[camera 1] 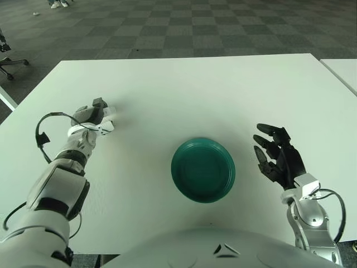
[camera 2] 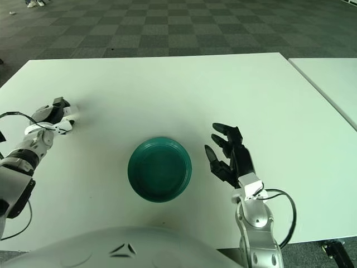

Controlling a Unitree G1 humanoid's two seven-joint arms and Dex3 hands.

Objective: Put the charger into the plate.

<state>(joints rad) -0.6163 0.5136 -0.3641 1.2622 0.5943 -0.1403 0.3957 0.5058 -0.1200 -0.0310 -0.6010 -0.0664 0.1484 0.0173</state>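
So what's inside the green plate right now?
Nothing: the plate shows only its bare green bottom. The left hand is far to its left, closing on a small white thing, probably the charger, mostly hidden by fingers.

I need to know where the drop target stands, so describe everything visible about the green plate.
The green plate is round, dark teal, with a raised rim and a shallow flat well; it looks like smooth plastic. It lies flat and upright on the white table, near the front edge at the middle, and holds nothing. Nothing touches it but the table. The right hand shows to its right, fingers spread, clear of the rim.
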